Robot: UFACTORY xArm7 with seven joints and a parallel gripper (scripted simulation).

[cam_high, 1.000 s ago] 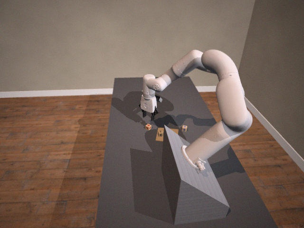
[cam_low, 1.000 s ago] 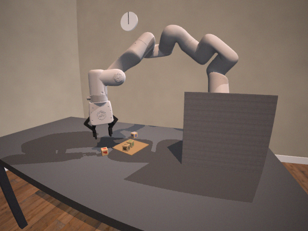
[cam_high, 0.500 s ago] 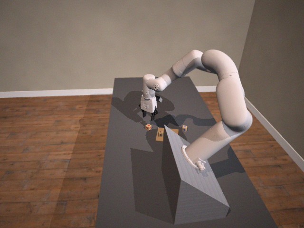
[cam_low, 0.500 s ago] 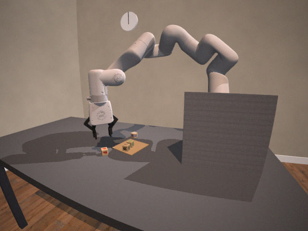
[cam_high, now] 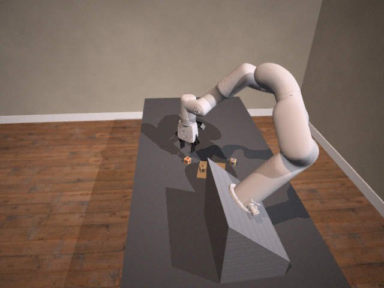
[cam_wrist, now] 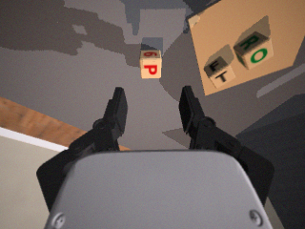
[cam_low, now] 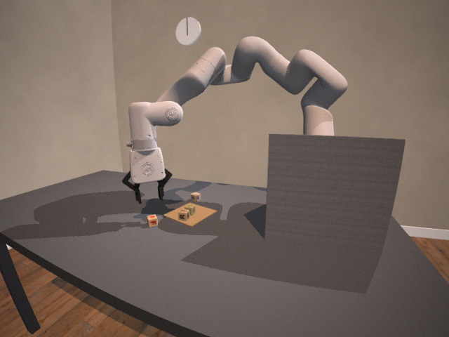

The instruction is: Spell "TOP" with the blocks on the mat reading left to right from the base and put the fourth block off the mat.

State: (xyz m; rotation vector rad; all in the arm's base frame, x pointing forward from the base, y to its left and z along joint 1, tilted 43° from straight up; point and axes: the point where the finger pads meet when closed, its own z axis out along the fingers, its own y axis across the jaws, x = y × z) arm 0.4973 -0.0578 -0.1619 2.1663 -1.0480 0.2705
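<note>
A tan mat [cam_high: 200, 175] [cam_low: 203, 212] [cam_wrist: 214, 26] lies on the dark table. Two blocks stand on it side by side with a small gap between them: one with a black T on top [cam_low: 183, 214] [cam_wrist: 220, 70] and one with a green O on top [cam_low: 190, 208] [cam_wrist: 254, 50]; in the top view they show as one small stack [cam_high: 202, 168]. A block with a red P [cam_high: 187, 160] [cam_low: 152, 220] [cam_wrist: 151, 64] lies on the table off the mat. A block with a blue letter [cam_high: 233, 161] [cam_low: 196, 196] lies off the mat on the other side. My gripper [cam_high: 188, 149] [cam_low: 149, 198] [cam_wrist: 152, 96] is partly open and empty. It hangs above the table just short of the P block.
A tall grey box [cam_high: 245, 226] [cam_low: 326, 188] bears the arm's base and stands close beside the mat. The table's edge and the wooden floor [cam_wrist: 33, 124] lie behind the gripper in the wrist view.
</note>
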